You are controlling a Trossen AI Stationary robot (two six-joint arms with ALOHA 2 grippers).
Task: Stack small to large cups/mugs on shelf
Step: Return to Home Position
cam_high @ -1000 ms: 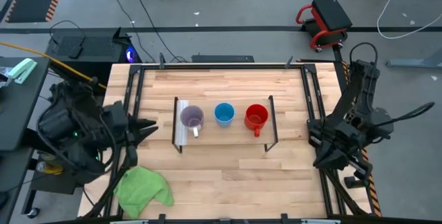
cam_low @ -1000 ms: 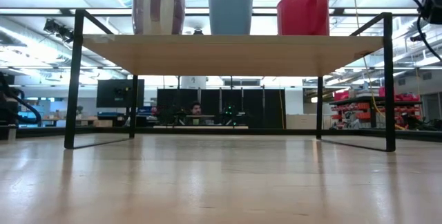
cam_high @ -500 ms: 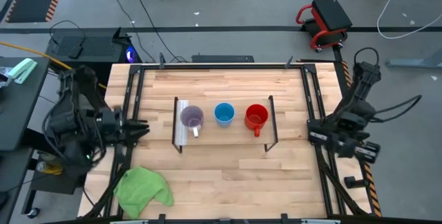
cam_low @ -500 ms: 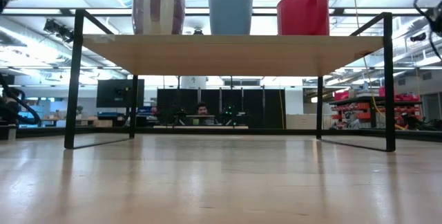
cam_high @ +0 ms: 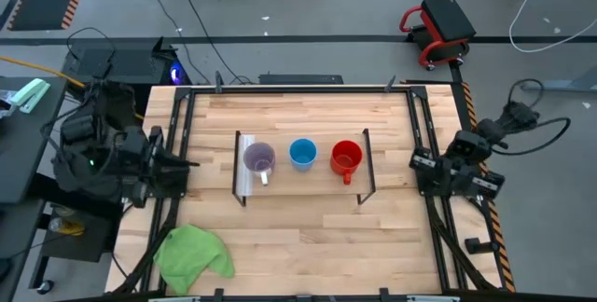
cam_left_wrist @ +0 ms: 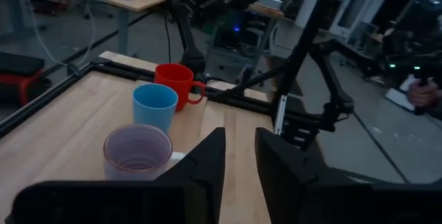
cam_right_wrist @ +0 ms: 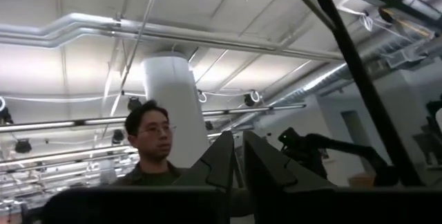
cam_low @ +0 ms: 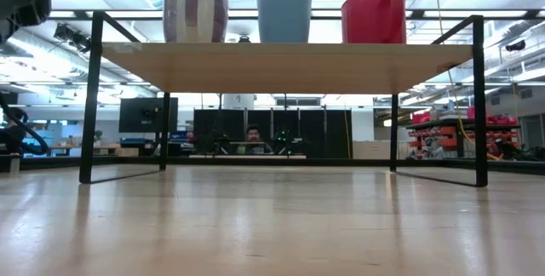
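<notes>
Three cups stand upright in a row on the light-wood shelf (cam_high: 317, 176) at mid-table: a pale purple mug (cam_high: 258, 158) at its left end, a blue cup (cam_high: 302, 153) in the middle, a red mug (cam_high: 346, 157) at its right end. All three rest on their bases on the shelf board (cam_low: 281, 54). My left gripper (cam_high: 189, 164) is open and empty at the table's left rail, pointing at the shelf. My right gripper (cam_high: 419, 163) is shut and empty at the table's right rail. The left wrist view shows the purple mug (cam_left_wrist: 137, 151), blue cup (cam_left_wrist: 155, 106) and red mug (cam_left_wrist: 176, 82) in line.
A green cloth (cam_high: 192, 253) lies at the table's near left corner. Black rails (cam_high: 177, 134) run along the table's left and right sides. Bare tabletop (cam_high: 308, 227) lies in front of the shelf. A person (cam_right_wrist: 153, 148) shows beyond the table.
Both arms have drawn back from the table. My left gripper has gone toward the table's left edge and a little toward the far edge. My right arm has folded back and its gripper has gone toward the far side along the right rail. The cups have stayed put.
</notes>
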